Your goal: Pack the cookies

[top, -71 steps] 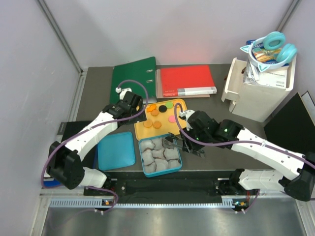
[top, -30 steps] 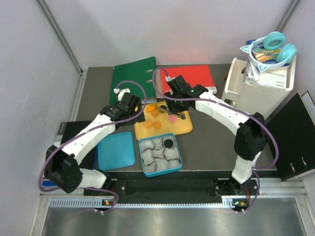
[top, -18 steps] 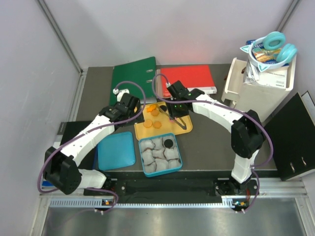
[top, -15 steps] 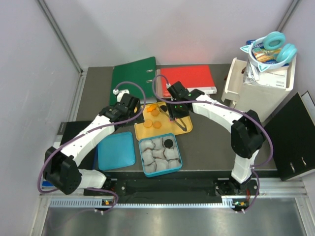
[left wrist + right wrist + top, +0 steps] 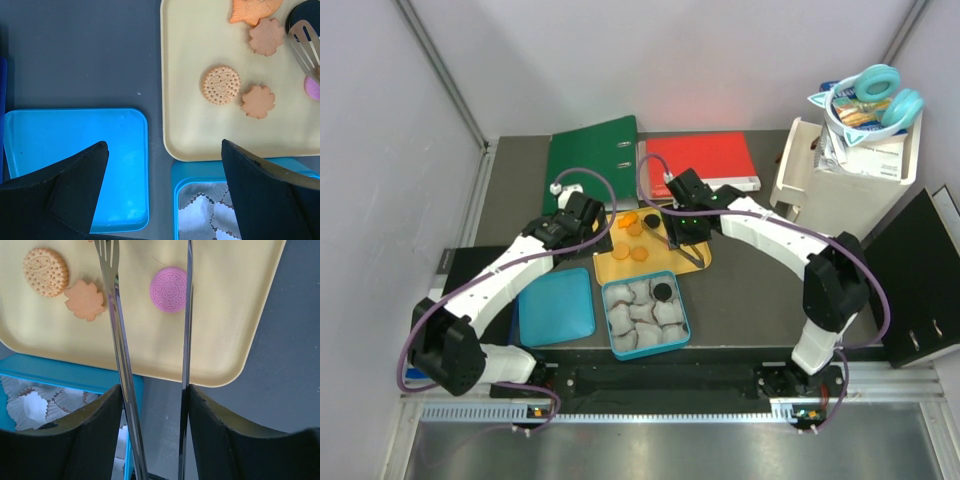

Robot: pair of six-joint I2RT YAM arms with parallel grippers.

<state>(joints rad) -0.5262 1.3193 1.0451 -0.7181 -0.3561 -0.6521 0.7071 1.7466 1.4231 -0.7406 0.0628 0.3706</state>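
Observation:
Several orange cookies (image 5: 631, 253) lie on a yellow tray (image 5: 605, 268); the left wrist view shows a round one (image 5: 221, 84) and a flower-shaped one (image 5: 258, 101). A pink cookie (image 5: 169, 289) lies flat on the tray between the two arms of metal tongs (image 5: 116, 325). A black cookie (image 5: 663, 291) sits in the blue box (image 5: 682, 340) of grey paper cups. My right gripper (image 5: 688, 240) (image 5: 152, 395) is part open, holding the tongs, low over the tray's right side. My left gripper (image 5: 586, 224) (image 5: 164, 145) is open and empty, above the tray's left edge.
A blue lid (image 5: 556, 305) lies left of the box. A green binder (image 5: 588, 150) and a red book (image 5: 700, 163) lie behind the tray. A white bin (image 5: 845, 185) with headphones stands at the back right. A black binder (image 5: 920, 270) lies at the right edge.
The right gripper left the black cookie in the box, swung with the tongs to the back of the tray, then settled over the pink cookie. The left arm has barely moved.

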